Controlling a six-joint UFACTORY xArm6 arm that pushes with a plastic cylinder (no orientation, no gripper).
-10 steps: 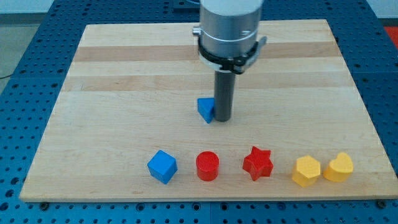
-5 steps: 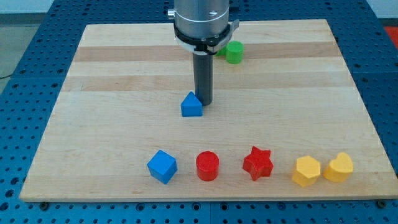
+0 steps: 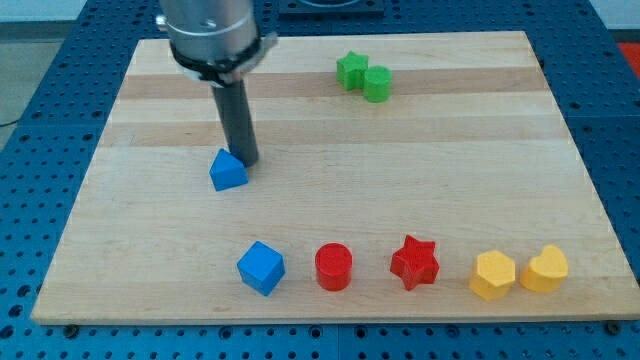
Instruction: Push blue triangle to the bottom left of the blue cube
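Eight blocks lay on the wooden board (image 3: 150, 100), which sat on a blue perforated bench (image 3: 40, 150). My tip (image 3: 246, 160) stood at the blue triangle (image 3: 228, 171), apparently touching its upper-right side, gripping nothing. That triangle sat well above the blue cube (image 3: 261, 267), slightly towards the view's left.

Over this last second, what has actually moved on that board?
My tip swept toward the view's left, pushing the blue triangle along; it now touches the triangle's upper right. The blue cube, red cylinder, red star and two yellow blocks stayed put.
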